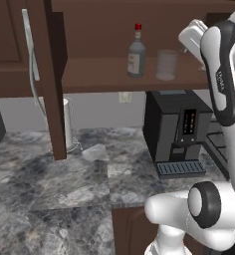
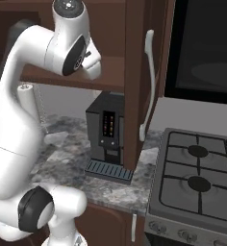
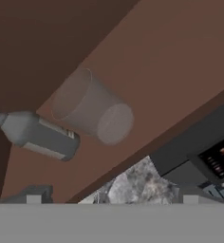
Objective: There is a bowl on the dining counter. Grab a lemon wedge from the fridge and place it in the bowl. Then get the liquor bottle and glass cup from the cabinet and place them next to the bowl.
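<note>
The glass cup [image 1: 166,64] stood upright on the open cabinet [image 1: 89,74] shelf, w/ the liquor bottle [image 1: 136,55] just beside it on its left in the left base view, apart, not touching. Both sat above the coffee machine [image 1: 181,132], which stood on the marbled counter [image 1: 50,174] below. In the hand view the cup [image 3: 92,107] lay near centre, rolled w/ the camera so its base pointed lower right and its rim upper left; the bottle [image 3: 38,135] lay lower left of it, neck running off the left edge. So the cup's long axis ran diagonal in that view, though it was vertical in the room; the hand was rolled rel. to the shelf. The gripper [image 3: 111,201] was spread wide, holding nothing; its two fingertips [image 3: 33,198] showed far apart at the bottom of the hand view. The cup lay straight ahead of the hand, some way off still, w/ the shelf edge between in the view. In the left base view the white hand [image 1: 191,35] was up at shelf height, just right of the cup. Judgement: cup was the nearer target, bottle farther along the same line; the approach would need the jaws to straddle the cup across its width, w/o brushing the bottle next to it. The open cabinet door [image 1: 50,79] w/ its silver bar handle [image 1: 32,60] hung well left of both; a tall white cylinder [image 1: 67,124] stood on the counter behind it. Stove [image 2: 197,178] sat to the right in the right base view.
</note>
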Controlling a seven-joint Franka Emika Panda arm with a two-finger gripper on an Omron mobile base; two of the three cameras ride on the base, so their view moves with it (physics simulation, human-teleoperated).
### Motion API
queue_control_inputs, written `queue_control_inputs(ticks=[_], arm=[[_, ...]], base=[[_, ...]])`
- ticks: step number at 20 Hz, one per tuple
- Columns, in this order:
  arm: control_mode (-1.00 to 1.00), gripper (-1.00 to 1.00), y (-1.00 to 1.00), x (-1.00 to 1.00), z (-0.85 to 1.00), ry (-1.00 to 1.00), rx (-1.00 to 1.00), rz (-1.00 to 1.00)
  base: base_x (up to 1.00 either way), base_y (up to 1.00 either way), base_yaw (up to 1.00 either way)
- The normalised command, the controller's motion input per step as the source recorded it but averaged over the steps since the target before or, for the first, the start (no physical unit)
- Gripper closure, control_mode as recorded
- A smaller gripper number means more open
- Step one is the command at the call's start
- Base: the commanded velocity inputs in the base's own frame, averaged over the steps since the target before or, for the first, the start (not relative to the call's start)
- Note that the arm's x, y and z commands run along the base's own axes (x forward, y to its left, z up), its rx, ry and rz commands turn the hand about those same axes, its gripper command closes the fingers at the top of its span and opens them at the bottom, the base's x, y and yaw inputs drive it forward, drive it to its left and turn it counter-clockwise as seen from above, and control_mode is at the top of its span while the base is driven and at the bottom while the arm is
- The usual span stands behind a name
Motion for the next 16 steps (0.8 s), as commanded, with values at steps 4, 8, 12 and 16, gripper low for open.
queue_control_inputs(ticks=[4, 8, 12, 16], arm=[[-1.0, -1.0, -0.05, 0.58, -0.1, 0.0, 0.08, 0.0], [-1.0, -1.0, -0.13, 0.43, -0.06, 0.0, 0.08, 0.0], [-1.0, -1.0, -0.14, 0.27, 0.0, 0.0, 0.07, 0.0], [-1.0, -1.0, -0.03, 0.25, -0.01, 0.0, 0.03, 0.0]], base=[[0.0, 0.0, 0.0], [0.0, 0.0, 0.0], [0.0, 0.0, 0.0], [0.0, 0.0, 0.0]])
